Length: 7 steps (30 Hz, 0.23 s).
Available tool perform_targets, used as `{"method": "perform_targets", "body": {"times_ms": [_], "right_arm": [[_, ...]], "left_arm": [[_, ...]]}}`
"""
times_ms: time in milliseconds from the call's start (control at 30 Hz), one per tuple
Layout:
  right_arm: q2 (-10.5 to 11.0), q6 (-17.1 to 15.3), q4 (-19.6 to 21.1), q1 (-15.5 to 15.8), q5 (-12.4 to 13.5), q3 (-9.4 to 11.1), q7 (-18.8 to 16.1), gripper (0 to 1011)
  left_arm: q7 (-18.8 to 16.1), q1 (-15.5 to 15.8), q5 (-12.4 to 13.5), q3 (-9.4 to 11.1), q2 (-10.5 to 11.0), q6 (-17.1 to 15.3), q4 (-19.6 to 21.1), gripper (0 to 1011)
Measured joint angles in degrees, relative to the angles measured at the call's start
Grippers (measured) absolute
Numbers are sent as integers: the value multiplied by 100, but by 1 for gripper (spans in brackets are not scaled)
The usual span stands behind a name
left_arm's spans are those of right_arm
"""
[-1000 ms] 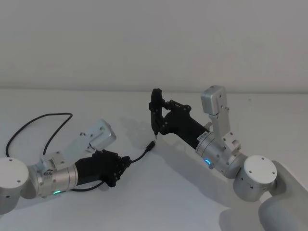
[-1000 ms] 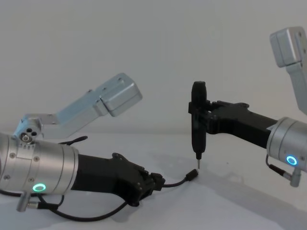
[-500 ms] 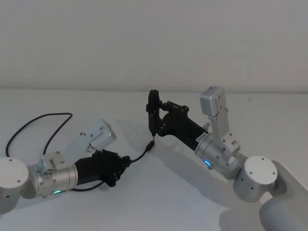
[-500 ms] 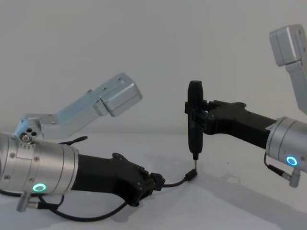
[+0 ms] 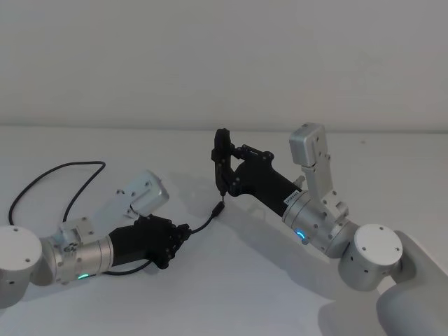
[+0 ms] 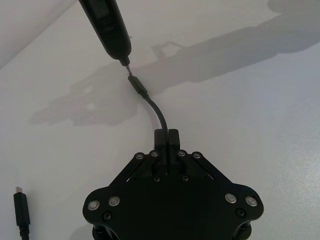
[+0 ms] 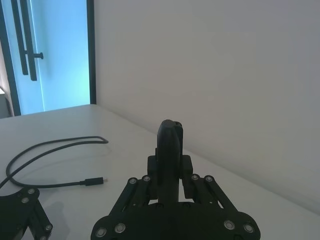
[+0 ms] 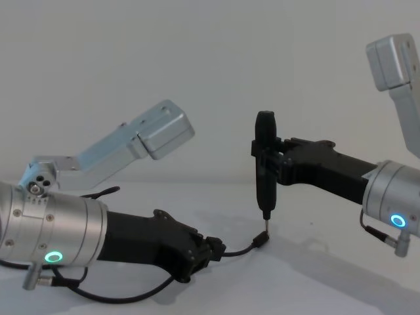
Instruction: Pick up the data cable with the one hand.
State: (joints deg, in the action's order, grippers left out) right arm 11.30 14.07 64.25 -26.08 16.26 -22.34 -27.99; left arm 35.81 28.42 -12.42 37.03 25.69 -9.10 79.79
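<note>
The data cable (image 5: 204,225) is a thin black line on the white table, ending in a small plug (image 5: 218,208). My left gripper (image 5: 183,234), low over the table at the left, is shut on the cable a short way behind the plug (image 6: 138,85); its fingers (image 6: 160,137) pinch the cable (image 6: 156,109). My right gripper (image 5: 227,171) is shut on an upright black pin-tipped tool (image 8: 264,164). The tool's tip (image 6: 127,62) sits just above the plug (image 8: 262,240), seemingly touching it.
The rest of the cable loops over the table at the far left (image 5: 63,170). A second slim black plug (image 6: 20,201) lies near the left gripper, also seen in the right wrist view (image 7: 94,181). The white table (image 5: 231,294) meets a pale wall behind.
My right gripper has carried the tool a little left and down, so its tip now meets the plug. The left arm has stayed where it was, still gripping the cable.
</note>
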Motion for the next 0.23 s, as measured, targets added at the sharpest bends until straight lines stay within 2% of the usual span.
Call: {"method": "perform_targets", "body": {"times_ms": [233], "right_arm": [[4,-2,4,-1,-3,-6,12,275]], "left_arm": [[0,0,0,0,0,0,0,35]]}}
